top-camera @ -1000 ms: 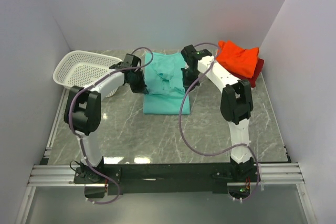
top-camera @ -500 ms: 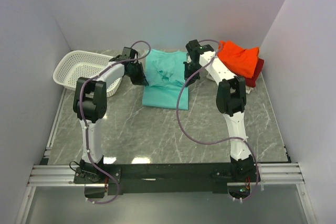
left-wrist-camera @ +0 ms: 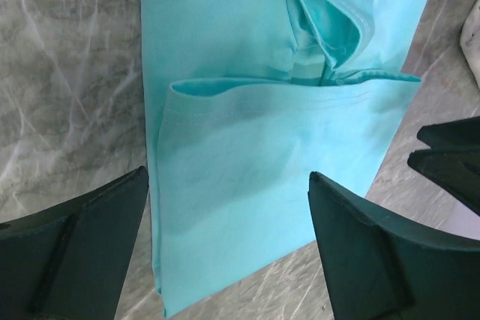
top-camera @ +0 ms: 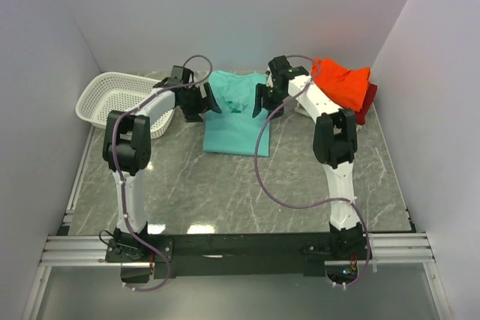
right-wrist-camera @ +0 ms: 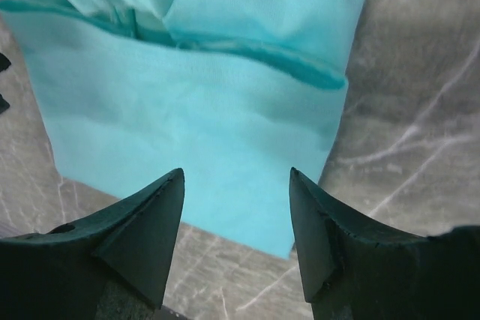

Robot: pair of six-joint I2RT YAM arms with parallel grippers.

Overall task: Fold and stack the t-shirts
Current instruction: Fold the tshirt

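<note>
A teal t-shirt [top-camera: 236,118] lies folded on the marble table, mid-back. My left gripper [top-camera: 205,102] hovers at its left edge and my right gripper [top-camera: 260,101] at its right edge. In the left wrist view the gripper [left-wrist-camera: 229,174] is wide open above the flat teal cloth [left-wrist-camera: 255,162], holding nothing. The right gripper [right-wrist-camera: 236,171] also stands open over the teal shirt [right-wrist-camera: 187,103], near its corner. An orange-red t-shirt [top-camera: 341,82] sits folded at the back right on a dark red one [top-camera: 368,101].
A white mesh basket [top-camera: 112,99] stands at the back left, just beyond my left arm. Grey walls close in the table on three sides. Bare marble [top-camera: 247,185] stretches between the teal shirt and the arm bases.
Both grippers carried the teal cloth toward the back, then opened and let it go. The folded layer now lies flat on the shirt.
</note>
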